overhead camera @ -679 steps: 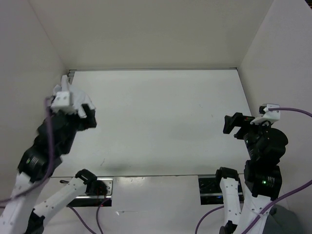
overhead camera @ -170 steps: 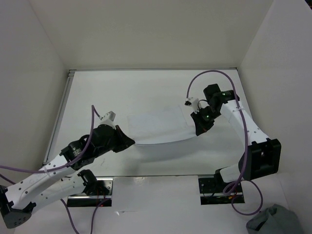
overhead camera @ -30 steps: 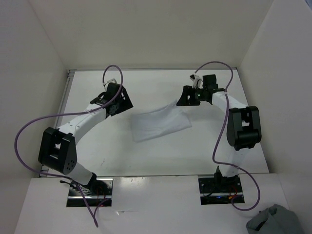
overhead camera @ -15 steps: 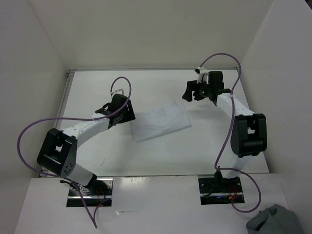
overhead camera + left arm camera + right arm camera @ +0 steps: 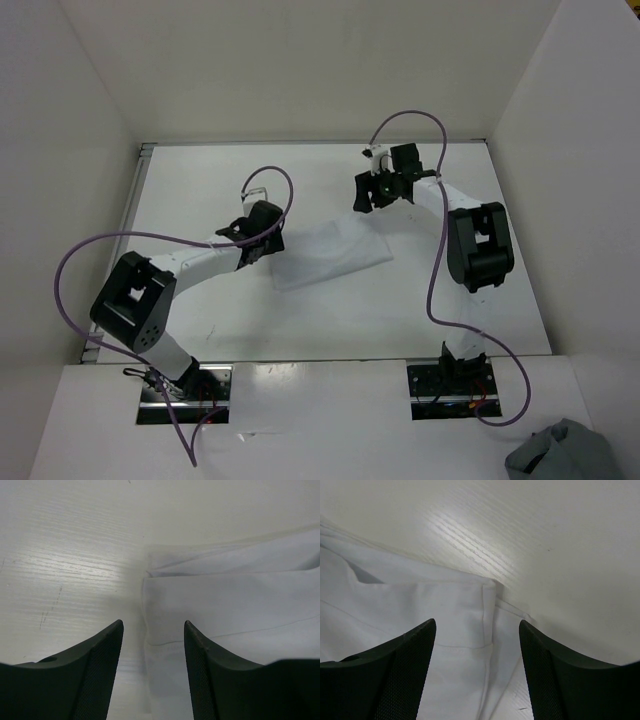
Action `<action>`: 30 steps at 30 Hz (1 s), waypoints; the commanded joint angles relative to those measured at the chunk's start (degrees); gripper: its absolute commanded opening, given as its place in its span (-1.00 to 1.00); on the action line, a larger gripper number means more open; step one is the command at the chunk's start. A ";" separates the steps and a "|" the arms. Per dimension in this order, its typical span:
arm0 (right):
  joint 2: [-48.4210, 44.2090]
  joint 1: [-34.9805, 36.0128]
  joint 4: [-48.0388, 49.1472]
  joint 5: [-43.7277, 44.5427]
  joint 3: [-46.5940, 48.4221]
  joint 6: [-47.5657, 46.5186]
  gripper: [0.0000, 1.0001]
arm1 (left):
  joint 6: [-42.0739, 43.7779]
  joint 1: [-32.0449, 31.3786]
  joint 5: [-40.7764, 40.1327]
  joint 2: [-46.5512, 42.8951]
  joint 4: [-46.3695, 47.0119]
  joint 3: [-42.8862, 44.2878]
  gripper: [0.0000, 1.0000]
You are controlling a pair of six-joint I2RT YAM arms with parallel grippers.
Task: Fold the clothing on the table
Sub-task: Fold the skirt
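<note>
The clothing [image 5: 328, 250], a white folded garment, lies flat near the middle of the table [image 5: 430, 290]. My left gripper [image 5: 276, 240] hovers at its left edge, jaws open. In the left wrist view the clothing's left edge and corner [image 5: 165, 610] lie just ahead of the left gripper [image 5: 153, 626], with nothing between the fingers. My right gripper [image 5: 360, 200] is open at the garment's far right corner. The right wrist view has the right gripper [image 5: 477, 625] spread over the hemmed corner of the clothing [image 5: 460, 615], gripping nothing.
White walls close in the table on three sides. A grey-blue cloth bundle [image 5: 560, 455] lies off the table at the bottom right. Purple cables loop above both arms. Two arm base plates [image 5: 185, 395] sit at the near edge.
The left gripper has slid right and nearer, up to the garment's left edge. The right gripper has swung left to the garment's far right corner. The clothing has not moved.
</note>
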 commanded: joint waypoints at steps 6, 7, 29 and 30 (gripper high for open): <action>3.71 1.46 -2.40 1.89 3.46 -3.16 0.42 | -0.95 -0.92 -4.37 3.20 4.52 0.82 0.10; 4.23 1.46 -2.40 1.89 4.15 -3.16 0.42 | -0.95 -0.92 -4.38 4.24 5.04 0.82 0.06; 10.39 2.51 -6.71 0.22 10.92 -5.36 0.35 | 1.50 1.37 1.33 7.68 12.69 -1.11 0.06; 10.39 2.51 -6.71 0.22 10.93 -5.36 0.35 | 1.51 1.37 1.86 7.68 12.70 -1.11 0.03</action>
